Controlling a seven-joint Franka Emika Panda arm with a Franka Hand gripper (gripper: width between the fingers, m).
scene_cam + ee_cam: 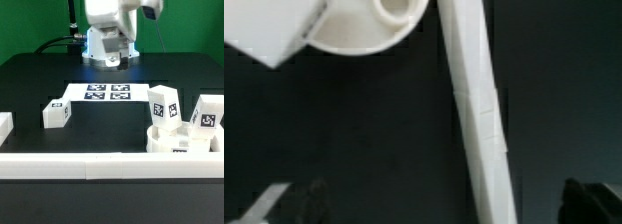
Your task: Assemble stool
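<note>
The stool seat (182, 141) is a thick round white disc lying flat on the black table (30, 80). It sits well away from the gripper (108, 62), off to the exterior view's right of it and close against the front border rail (90, 166). Being round, it has no long axis; its flat face is turned up, and the wrist view shows a socket opening in it. Two leg blocks (163, 105) rise above the seat, roughly upright and leaning a little, with their tagged faces toward the camera. Whether they sit in sockets or only stand behind the disc cannot be told. A loose leg block (57, 112) lies on its side, to the exterior view's left of the gripper and nearer the rail. Its long axis runs back toward the marker board (105, 93), and its plain end faces the camera. These parts look like rigid, light, smooth plastic, so they should not deform but may slip. The lying block is probably best taken across its two long flat sides near the middle, clear of the end that goes into a socket. The gripper hangs above the far edge of the marker board with its jaws spread wide and nothing between them.
</note>
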